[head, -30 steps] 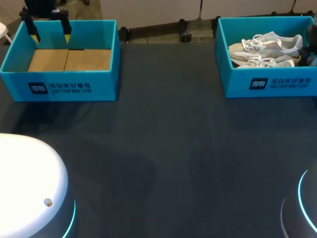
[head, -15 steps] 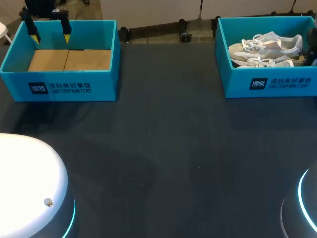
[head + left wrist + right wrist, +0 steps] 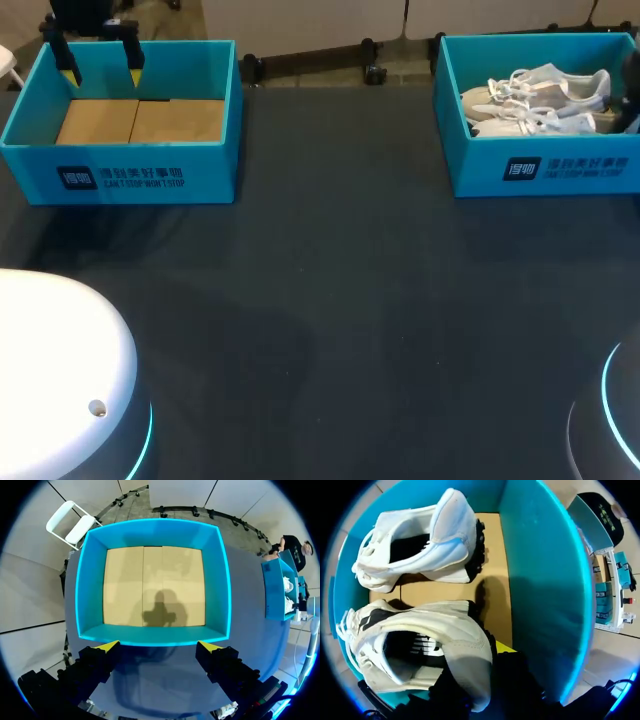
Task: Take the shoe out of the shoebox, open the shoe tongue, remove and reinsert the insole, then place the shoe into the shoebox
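A dark matte desk (image 3: 340, 300) carried two teal boxes, well apart; the shoebox (image 3: 545, 165) stood at the desk's far right corner, and the empty shoebox (image 3: 120, 175) sat far off to the shoebox's left, at the opposite far corner, showing only its tan cardboard floor; both had black print on their front walls; past the desk's far edge lay a pale floor.

Inside the shoebox, on its cardboard floor, lay two white lace-up sneakers side by side, toes toward the shoebox's left wall and heels toward its right wall; the gripped sneaker (image 3: 435, 635) lay along the shoebox's front wall, its dark lining open to view and its laces loose at the toe end; the other sneaker (image 3: 435, 545) lay along the shoebox's back wall, tipped partly onto its side, with a pale blue heel panel.

The right claw (image 3: 480, 667) reached down just inside the shoebox's right wall and was clamped on the gripped sneaker's heel rim, one yellow tip against the outside of the heel and the other finger hidden within the opening; the left claw (image 3: 159, 646) hung far from the shoebox, over the empty shoebox's far-left rim, its fingers wide apart and holding nothing.
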Robot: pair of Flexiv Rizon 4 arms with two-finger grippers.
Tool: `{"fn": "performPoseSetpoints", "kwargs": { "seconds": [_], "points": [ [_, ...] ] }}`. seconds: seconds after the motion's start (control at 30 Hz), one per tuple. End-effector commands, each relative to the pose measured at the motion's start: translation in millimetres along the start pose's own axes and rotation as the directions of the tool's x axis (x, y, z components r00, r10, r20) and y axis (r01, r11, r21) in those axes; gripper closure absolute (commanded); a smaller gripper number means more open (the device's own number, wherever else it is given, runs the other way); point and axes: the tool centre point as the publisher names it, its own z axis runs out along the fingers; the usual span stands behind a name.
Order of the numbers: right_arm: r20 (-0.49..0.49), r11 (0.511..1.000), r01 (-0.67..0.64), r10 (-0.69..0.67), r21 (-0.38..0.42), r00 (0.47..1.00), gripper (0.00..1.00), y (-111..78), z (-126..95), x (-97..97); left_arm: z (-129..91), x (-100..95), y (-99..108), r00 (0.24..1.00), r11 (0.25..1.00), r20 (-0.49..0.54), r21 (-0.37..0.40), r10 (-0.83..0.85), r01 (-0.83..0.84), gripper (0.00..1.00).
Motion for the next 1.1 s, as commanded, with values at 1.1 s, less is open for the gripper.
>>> {"fn": "performPoseSetpoints", "kwargs": {
  "seconds": [1.1],
  "points": [
    [0.087,0.982,-0.182,0.186,-0.045,0.979,1.00,10.0,-128.1,-10.3,0.0,0.0,0.0,1.000,1.000,0.000,0.000,0.000,0.000,0.00]
  ]
}}
